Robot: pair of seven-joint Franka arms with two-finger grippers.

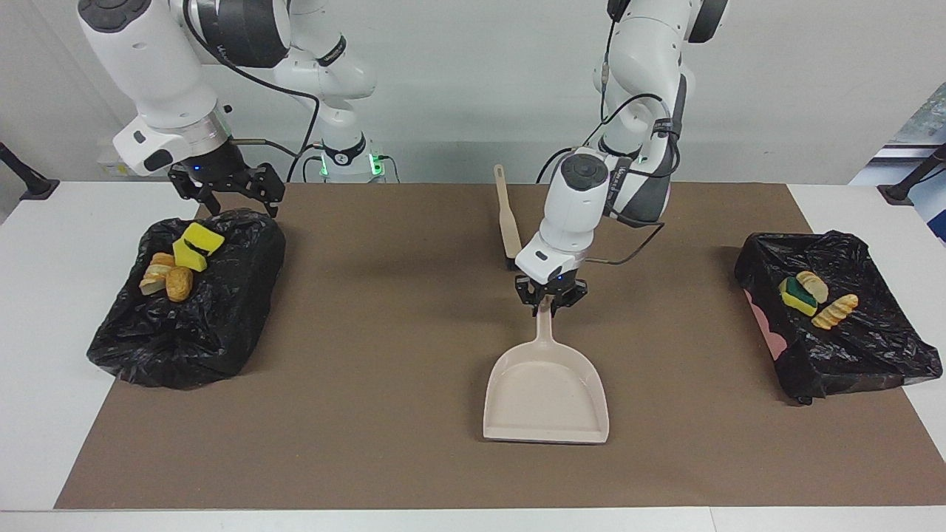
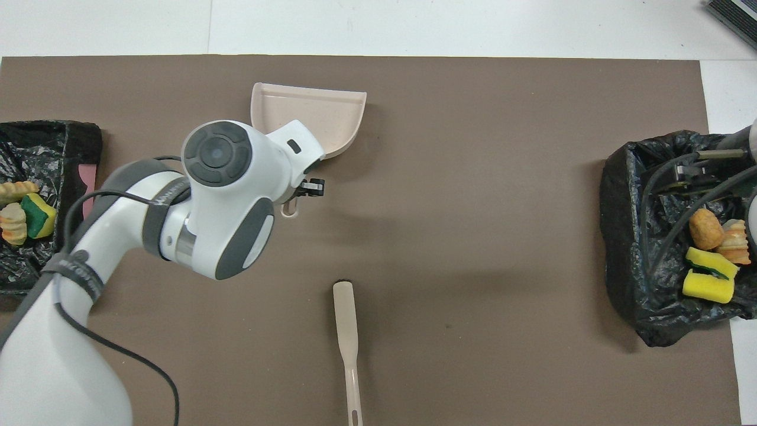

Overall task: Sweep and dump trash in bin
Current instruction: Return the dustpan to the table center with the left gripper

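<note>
My left gripper [image 1: 550, 298] is shut on the handle of the beige dustpan [image 1: 545, 395], which sits low and level over the middle of the brown mat with its mouth pointing away from the robots; its pan [image 2: 307, 112] holds nothing. The trash lies in two black bag-lined bins. Yellow sponge pieces [image 1: 196, 246] and bread chunks [image 1: 170, 277] are in the bin [image 1: 185, 325] at the right arm's end. A green-yellow sponge [image 1: 800, 295] and bread slices [image 1: 835, 310] are in the bin [image 1: 850, 355] at the left arm's end. My right gripper [image 1: 229, 193] hangs open over its bin's edge, waiting.
The beige brush [image 1: 508, 222] with black bristles lies on the mat nearer to the robots than the dustpan, partly hidden by the left arm in the facing view; it shows all but the end of its handle in the overhead view. White table [image 1: 44, 310] borders the mat.
</note>
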